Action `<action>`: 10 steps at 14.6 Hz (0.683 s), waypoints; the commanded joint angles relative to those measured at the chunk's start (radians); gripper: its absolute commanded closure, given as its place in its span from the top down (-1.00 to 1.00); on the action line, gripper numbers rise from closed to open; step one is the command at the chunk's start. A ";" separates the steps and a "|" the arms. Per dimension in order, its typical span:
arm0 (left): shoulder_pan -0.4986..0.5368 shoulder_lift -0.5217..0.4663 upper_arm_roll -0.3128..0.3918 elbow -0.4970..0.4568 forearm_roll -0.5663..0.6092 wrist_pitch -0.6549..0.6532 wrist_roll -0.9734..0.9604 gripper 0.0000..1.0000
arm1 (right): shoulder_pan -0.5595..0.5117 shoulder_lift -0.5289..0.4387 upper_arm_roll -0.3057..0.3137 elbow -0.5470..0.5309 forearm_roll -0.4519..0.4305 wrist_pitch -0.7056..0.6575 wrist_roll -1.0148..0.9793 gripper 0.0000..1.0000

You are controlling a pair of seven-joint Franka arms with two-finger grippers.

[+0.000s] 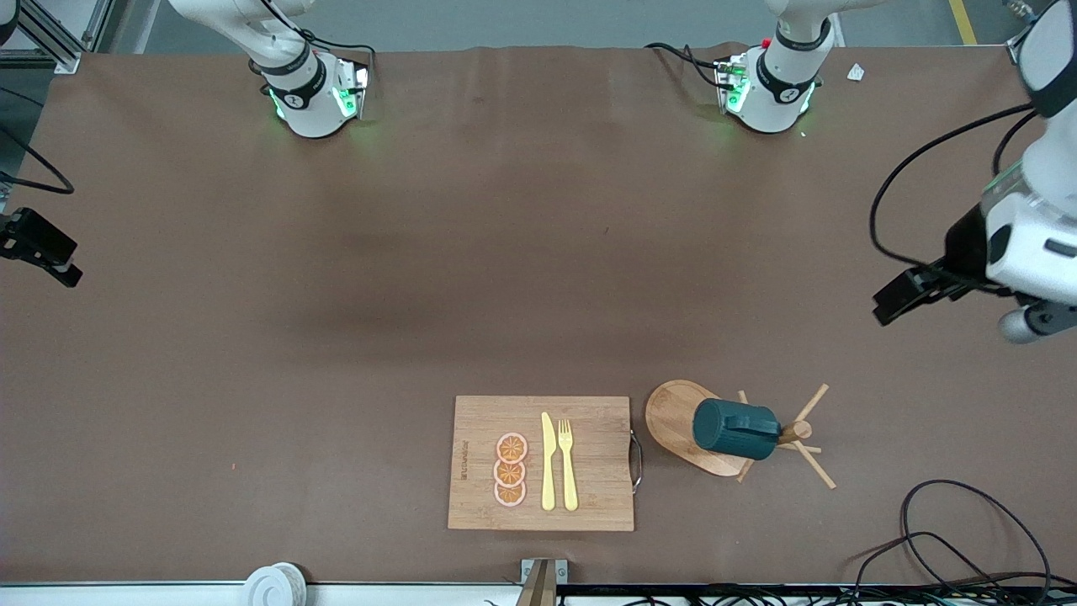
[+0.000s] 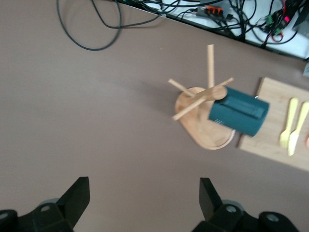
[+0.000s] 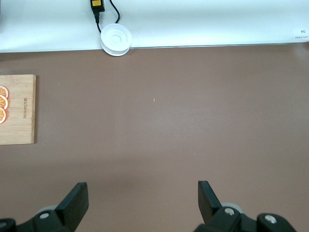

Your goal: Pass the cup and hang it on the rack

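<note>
Teal cup (image 1: 734, 428) hung on rack (image 1: 673, 412), left pincer (image 2: 145, 203) apart, right pincer (image 3: 142, 200) apart, both aloft

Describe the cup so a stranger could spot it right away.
Find the wooden cutting board near the front camera. Beside it, toward the left arm's end, stands the rack. The cup hangs there: dark teal, smooth-sided, the only non-wooden thing on it.

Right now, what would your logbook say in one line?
cup: hung on rack | left gripper: open, empty, above table | right gripper: open, empty, waiting
</note>
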 commanded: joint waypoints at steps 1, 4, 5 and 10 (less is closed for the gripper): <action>-0.106 -0.121 0.154 -0.107 -0.041 -0.036 0.110 1.00 | -0.012 0.003 0.014 0.010 0.011 -0.008 -0.007 1.00; -0.228 -0.238 0.325 -0.248 -0.107 -0.035 0.230 1.00 | -0.009 0.003 0.014 0.010 0.011 -0.008 -0.006 1.00; -0.206 -0.274 0.331 -0.296 -0.145 -0.030 0.267 1.00 | -0.012 0.001 0.014 0.010 0.011 -0.019 -0.007 1.00; -0.199 -0.330 0.326 -0.337 -0.144 -0.052 0.299 1.00 | -0.015 -0.002 0.014 0.013 0.052 -0.108 -0.006 1.00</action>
